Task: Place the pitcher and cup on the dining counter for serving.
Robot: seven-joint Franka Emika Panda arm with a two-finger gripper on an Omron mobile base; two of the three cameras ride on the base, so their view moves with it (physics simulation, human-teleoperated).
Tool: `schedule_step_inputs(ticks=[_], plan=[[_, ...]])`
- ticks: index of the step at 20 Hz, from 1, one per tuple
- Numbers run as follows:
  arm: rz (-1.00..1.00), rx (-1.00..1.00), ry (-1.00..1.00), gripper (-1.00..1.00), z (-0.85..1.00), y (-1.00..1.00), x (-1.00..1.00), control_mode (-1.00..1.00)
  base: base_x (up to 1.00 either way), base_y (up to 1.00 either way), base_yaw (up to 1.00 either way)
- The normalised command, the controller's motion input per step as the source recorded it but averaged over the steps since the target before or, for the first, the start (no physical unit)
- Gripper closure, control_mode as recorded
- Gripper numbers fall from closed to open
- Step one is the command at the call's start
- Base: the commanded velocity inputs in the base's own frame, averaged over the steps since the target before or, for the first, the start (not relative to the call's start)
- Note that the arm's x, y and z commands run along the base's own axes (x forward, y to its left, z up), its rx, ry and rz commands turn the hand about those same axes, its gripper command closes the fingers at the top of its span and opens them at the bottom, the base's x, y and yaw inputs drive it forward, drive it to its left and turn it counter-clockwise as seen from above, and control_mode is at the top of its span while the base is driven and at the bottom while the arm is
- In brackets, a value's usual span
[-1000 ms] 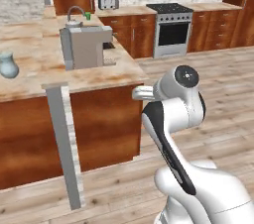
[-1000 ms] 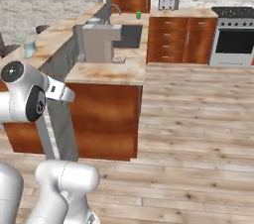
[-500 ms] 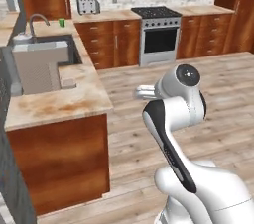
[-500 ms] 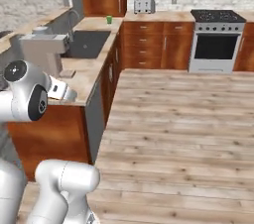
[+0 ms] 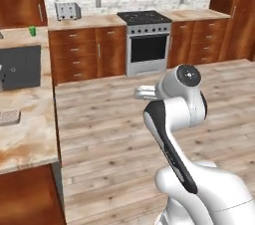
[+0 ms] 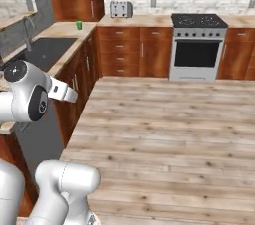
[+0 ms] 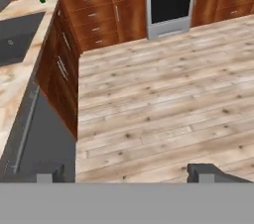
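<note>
One small bright green plain cup (image 5: 32, 31) stands on the beige stone counter (image 5: 30, 134) at the upper left of the left base view, near the black sink (image 5: 20, 66). It looks light, rigid and smooth; gripping across its sides should suit. Folded close to the base, well away, the white arm's gripper (image 7: 131, 172) is spread wide, holding nothing.
</note>
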Motion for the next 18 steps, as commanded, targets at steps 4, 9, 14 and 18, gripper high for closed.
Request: schedule_step_inputs(ticks=[4, 9, 14, 18], plan=[[0.0, 0.0, 0.0, -1.0, 0.0, 0.0, 0.0, 1.0, 1.0, -0.97, 0.0], [0.0, 0.0, 0.0, -1.0, 0.0, 0.0, 0.0, 1.0, 1.0, -0.9, 0.01], [0.0, 0.0, 0.0, -1.0, 0.0, 0.0, 0.0, 1.0, 1.0, -0.66, 0.22], [0.0, 0.0, 0.0, -1.0, 0.0, 0.0, 0.0, 1.0, 1.0, -0.37, 0.46]])
